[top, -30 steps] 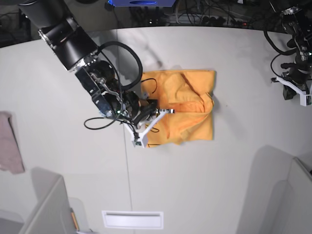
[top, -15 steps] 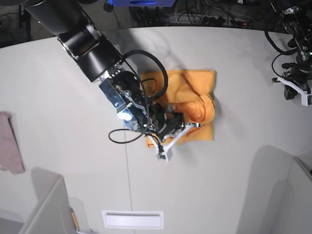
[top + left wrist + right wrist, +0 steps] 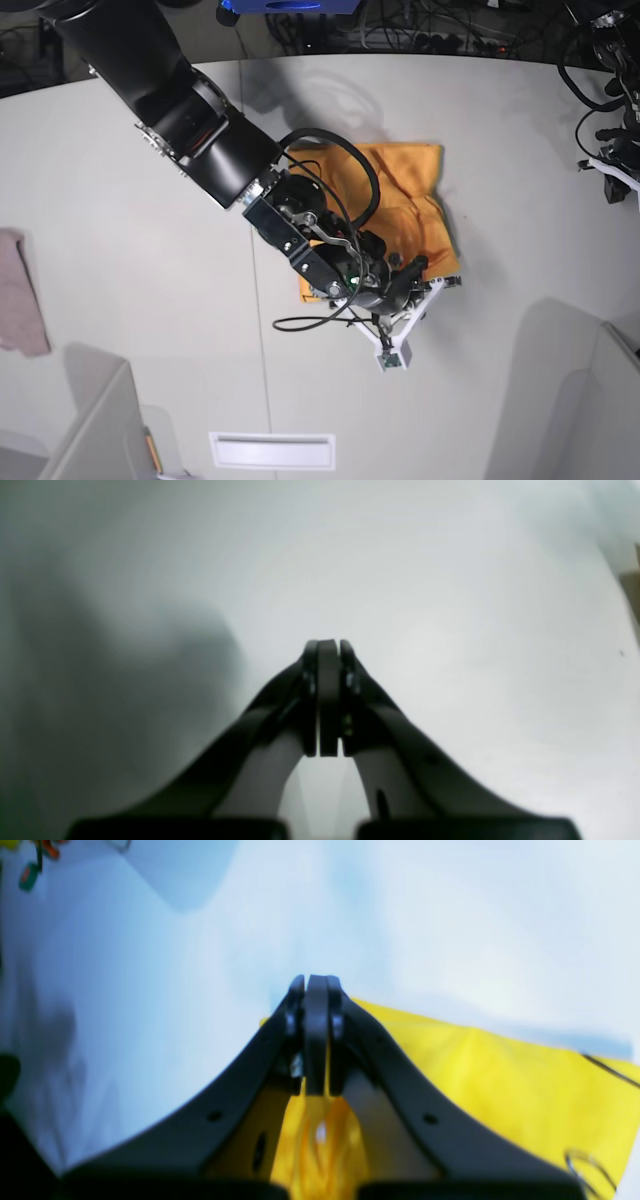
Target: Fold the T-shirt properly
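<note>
Counting one T-shirt [image 3: 415,200], orange-yellow, bunched mid-table [image 3: 150,300]; one mauve cloth [image 3: 20,290] at the edge. Right gripper [image 3: 448,283] reaches diagonally across the shirt, jaws clamped on its corner. Left gripper [image 3: 327,650] hangs closed, empty, well apart.

A pinkish cloth [image 3: 20,292] lies at the white desk's [image 3: 120,250] nine o'clock edge, tangled cables [image 3: 420,30] at twelve.
</note>
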### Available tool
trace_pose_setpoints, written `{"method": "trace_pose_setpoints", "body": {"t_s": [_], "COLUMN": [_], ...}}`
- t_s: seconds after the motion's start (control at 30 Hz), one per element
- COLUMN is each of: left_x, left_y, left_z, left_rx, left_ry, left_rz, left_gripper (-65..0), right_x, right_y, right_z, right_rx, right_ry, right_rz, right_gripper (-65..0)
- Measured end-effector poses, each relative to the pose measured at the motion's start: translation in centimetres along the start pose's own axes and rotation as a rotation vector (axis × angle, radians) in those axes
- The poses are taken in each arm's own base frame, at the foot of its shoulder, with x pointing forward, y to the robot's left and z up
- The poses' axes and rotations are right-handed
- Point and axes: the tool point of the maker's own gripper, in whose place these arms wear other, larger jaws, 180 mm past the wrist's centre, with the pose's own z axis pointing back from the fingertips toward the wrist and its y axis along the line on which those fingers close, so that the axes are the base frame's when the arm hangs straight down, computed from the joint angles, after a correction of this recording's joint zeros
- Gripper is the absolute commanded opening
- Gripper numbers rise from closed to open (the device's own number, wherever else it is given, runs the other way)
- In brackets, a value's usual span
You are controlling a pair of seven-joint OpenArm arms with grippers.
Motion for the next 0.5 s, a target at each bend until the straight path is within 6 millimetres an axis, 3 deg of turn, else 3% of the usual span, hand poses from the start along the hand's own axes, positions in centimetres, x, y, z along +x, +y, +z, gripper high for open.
{"method": "trace_pose_setpoints", "body": {"t_s": [0.1,0.3,0.5], "left_x": [-0.1,-0.2,-0.1], "left_y": [-0.2,-0.3,-0.1], "left_z": [-0.1,-0.1,0.0], "left_rx": [-0.004,-0.007,-0.002], "left_ry": [0.003,0.004,0.003], "left_rz": [0.002,0.003,0.002], "left_gripper": [-65.0,-65.0,-65.0], "right_x": [-1.5,-5.3,-10.4], "right_y": [0.0,-5.1,-7.7], "right_z": [1.7,5.5,7.8], "right_rx": [0.030,-0.008,-0.038], "right_ry": [0.120,0.234,0.314], "right_rz": [-0.014,-0.072,-0.097], "right_gripper": [-65.0,-65.0,-65.0]}}
